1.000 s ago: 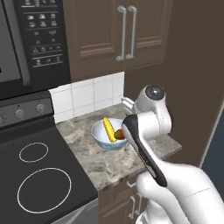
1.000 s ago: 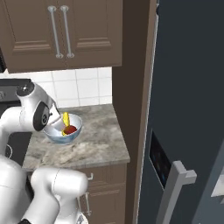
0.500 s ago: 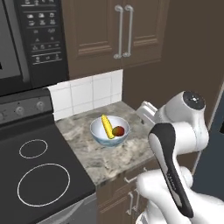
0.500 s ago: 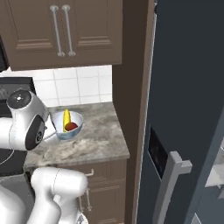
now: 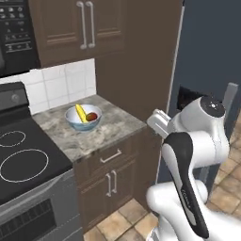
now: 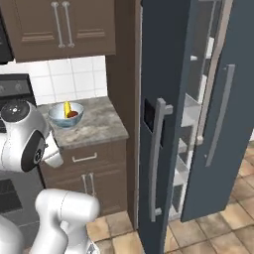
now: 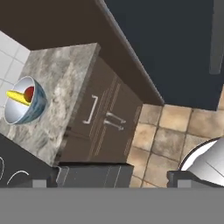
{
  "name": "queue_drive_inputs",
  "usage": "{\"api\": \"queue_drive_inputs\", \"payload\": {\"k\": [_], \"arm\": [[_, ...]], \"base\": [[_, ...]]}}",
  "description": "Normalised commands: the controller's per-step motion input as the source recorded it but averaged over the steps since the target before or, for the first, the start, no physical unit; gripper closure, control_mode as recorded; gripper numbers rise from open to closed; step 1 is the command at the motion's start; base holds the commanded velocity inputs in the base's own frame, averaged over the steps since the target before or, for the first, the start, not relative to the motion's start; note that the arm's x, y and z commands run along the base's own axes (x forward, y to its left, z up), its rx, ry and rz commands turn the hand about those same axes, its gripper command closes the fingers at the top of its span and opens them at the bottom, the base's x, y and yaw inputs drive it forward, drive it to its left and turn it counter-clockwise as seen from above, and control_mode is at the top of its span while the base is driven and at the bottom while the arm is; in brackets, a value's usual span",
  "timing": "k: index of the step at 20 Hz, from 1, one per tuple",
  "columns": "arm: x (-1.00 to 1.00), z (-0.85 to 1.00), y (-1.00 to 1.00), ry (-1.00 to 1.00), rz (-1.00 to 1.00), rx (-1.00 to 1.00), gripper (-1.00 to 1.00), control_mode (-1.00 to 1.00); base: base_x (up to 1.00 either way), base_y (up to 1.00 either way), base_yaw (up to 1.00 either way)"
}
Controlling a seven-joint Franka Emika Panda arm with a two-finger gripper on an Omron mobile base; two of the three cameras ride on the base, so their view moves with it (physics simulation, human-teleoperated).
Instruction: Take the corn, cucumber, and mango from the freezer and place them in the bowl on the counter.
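The dark freezer [image 6: 171, 124] stands with one door swung open (pale shelves show inside) beside the marbled counter [image 5: 110, 126]. On that counter sits the pale bowl [image 5: 83, 117], holding the yellow corn [image 5: 81, 113] and the red-orange mango [image 5: 92, 116]. The gripper [image 7: 111, 176], well clear of the counter, hangs spread wide and empty above cabinet fronts and floor tiles.

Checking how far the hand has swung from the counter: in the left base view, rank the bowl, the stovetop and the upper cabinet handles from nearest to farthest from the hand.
1. The bowl, on the counter to the left of the hand.
2. The stovetop, farther left, past the bowl.
3. The upper cabinet handles, high above the counter, though close to the stovetop's rank.
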Motion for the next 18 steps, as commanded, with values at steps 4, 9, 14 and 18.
{"api": "queue_drive_inputs", "payload": {"k": [4, 9, 14, 18], "arm": [[0.0, 0.0, 0.0, 0.0, 0.0, 0.0, -1.0, 1.0], [0.0, 0.0, 0.0, 0.0, 0.0, 0.0, -1.0, 1.0], [0.0, 0.0, 0.0, 0.0, 0.0, 0.0, -1.0, 1.0], [0.0, 0.0, 0.0, 0.0, 0.0, 0.0, -1.0, 1.0]], "base": [[-0.98, 0.0, -0.73], [-0.85, 0.0, -0.79], [-0.43, -0.3, -0.8], [0.75, -0.74, -0.5]]}}
